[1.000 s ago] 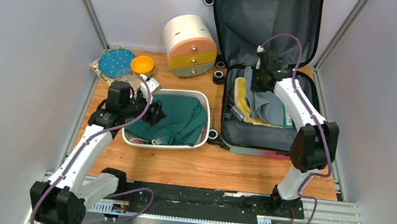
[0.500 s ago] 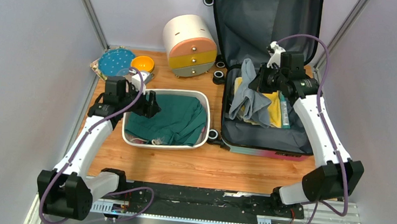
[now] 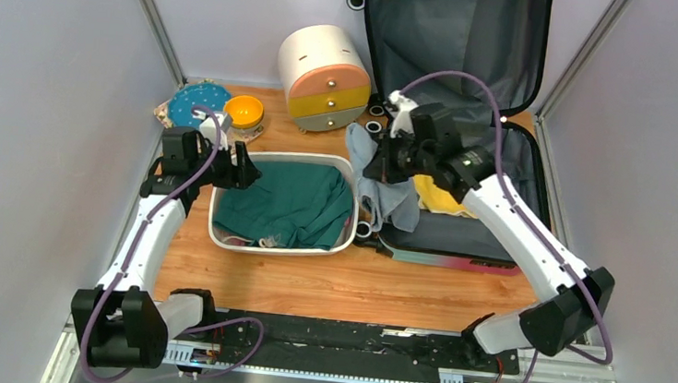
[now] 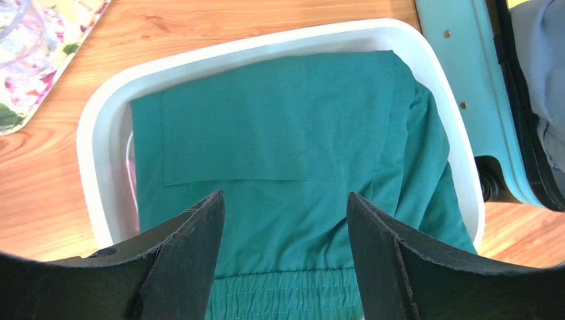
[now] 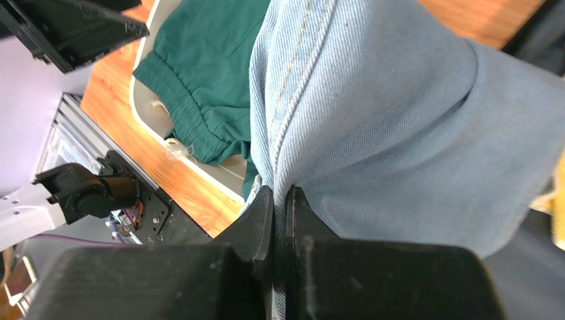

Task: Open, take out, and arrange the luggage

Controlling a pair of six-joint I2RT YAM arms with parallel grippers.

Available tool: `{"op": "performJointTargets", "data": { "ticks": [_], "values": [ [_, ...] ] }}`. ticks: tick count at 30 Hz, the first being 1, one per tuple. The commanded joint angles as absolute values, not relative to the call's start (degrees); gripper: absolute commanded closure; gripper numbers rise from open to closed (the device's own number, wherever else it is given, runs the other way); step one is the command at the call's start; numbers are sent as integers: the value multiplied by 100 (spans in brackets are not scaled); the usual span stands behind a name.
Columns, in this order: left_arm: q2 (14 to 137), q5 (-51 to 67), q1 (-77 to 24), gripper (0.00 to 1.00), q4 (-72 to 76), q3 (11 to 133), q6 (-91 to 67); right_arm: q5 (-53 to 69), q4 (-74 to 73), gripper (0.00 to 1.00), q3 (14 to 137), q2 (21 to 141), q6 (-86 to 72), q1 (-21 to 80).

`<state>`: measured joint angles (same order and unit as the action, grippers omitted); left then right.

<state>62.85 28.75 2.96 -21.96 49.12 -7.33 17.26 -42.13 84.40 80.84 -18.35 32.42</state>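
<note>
Wooden bench [image 3: 309, 282] between pale walls, and at its back right the luggage [image 3: 445, 255] lies open, its lid leaning on the rear wall. A second ago the right gripper [image 3: 382, 163] was down among the clothes in the lower shell. Now it has swung left past the case's edge, clenched on a pale blue denim garment [image 3: 383, 194] that hangs between the case and the white basin [image 3: 220, 237]. The right wrist view shows the jaws pinched tight on a fold of the cloth [image 5: 400, 100]. The left gripper [image 3: 243, 166] has drawn back to the basin's left rim, its jaws spread and holding nothing above the green garment [image 4: 280, 133] already lying there. So one more item is out, I judge, and headed for the basin. A yellow piece [image 3: 437, 195] remains in the case.
</note>
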Motion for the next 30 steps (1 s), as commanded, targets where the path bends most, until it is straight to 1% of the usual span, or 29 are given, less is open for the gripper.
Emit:
{"op": "performJointTargets", "data": {
  "ticks": [1,5,7,12,16,21,25,30],
  "values": [
    [6214,2988,501,25,-1925,4860,-1046,959,-3753,100,8947,8567,-2127,4110],
    [6205,2875,668,25,-1916,4860,-1125,222,-3421,100,9333,9096,-2206,4684],
    [6188,2839,799,25,-1916,4869,-1178,45,-3279,100,9632,9472,-2276,4868],
    [6126,2777,1054,24,-1793,4729,-1397,9,-3067,100,10405,10483,-2443,5141],
    [6108,2865,1169,24,-1652,4676,-1511,-421,-2813,100,10871,11161,-2628,5518],
    [6117,2927,1222,24,-1608,4676,-1512,-449,-2926,100,11477,12293,-3356,5748],
    [6100,2918,1230,24,-1600,4650,-1468,-316,-2945,100,11786,12735,-3989,5818],
    [6064,2848,1248,24,-1503,4570,-1573,-527,-2506,100,11760,12604,-4446,5836]
  ]
}}
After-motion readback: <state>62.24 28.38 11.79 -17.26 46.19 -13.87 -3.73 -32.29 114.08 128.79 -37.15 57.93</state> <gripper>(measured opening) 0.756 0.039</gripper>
